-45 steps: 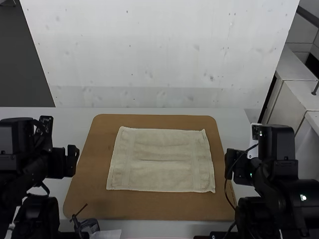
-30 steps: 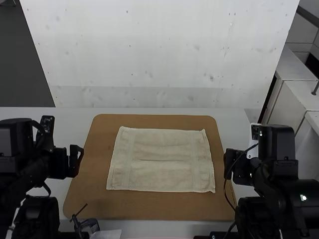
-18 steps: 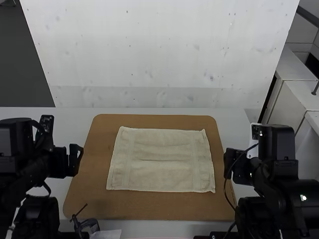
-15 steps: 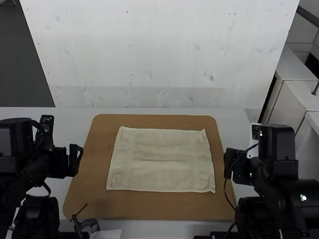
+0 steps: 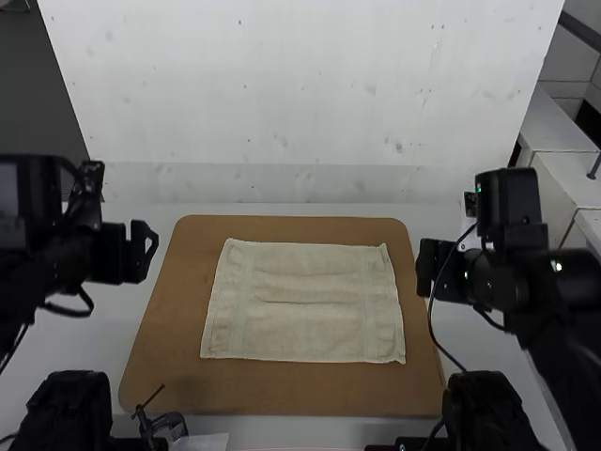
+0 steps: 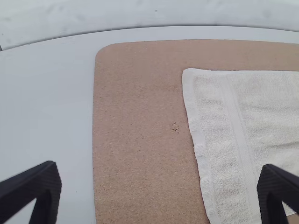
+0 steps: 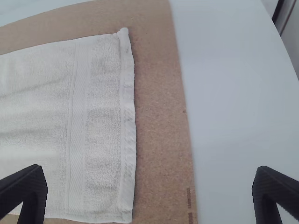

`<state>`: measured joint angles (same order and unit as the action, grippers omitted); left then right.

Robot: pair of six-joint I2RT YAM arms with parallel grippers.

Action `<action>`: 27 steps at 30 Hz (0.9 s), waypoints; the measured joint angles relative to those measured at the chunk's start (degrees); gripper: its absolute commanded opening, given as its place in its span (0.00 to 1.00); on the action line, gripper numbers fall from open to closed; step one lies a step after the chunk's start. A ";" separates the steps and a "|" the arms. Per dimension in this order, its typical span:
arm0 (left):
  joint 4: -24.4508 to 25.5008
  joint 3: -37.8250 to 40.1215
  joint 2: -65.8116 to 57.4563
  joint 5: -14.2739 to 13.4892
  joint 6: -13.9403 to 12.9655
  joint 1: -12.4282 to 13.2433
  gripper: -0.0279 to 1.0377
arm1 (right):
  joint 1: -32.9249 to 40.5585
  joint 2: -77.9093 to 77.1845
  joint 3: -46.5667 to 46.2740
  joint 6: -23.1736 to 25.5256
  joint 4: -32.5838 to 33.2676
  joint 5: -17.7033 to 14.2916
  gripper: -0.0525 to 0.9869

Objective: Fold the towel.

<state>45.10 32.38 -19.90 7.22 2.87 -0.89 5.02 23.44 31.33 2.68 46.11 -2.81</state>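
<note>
High view: the towel [image 5: 302,319] lies spread out, lightly wrinkled across its middle, on the board [image 5: 272,393], which rests on the table [image 5: 197,209]. Left gripper [image 5: 150,248] is near the board's left edge, its jaws spread wide in the left wrist view. Right gripper [image 5: 423,267] is by the board's right edge; in the right wrist view its jaws stand wide apart too. Both grippers are apart from the towel.

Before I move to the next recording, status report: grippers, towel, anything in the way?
Left gripper open, empty. Right gripper open, empty. Towel spread flat on brown board, slight creases, unfolded. Nothing lying on towel.
</note>
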 measured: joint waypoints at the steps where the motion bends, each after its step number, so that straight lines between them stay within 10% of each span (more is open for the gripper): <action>1: -1.53 0.98 -4.02 0.09 0.09 -0.35 0.90 | 0.00 2.73 0.42 0.11 -1.11 0.02 0.97; 13: -11.23 10.03 -43.10 -4.09 3.02 -8.13 0.91 | 0.00 43.71 7.45 0.11 -22.21 1.44 0.97; 27: -15.15 21.20 -60.61 -5.53 3.45 -8.63 0.92 | -0.76 81.57 29.05 -1.68 -27.17 3.69 0.97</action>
<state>29.95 53.58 -80.51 1.69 6.33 -9.52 4.25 105.01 60.38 0.99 18.94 0.89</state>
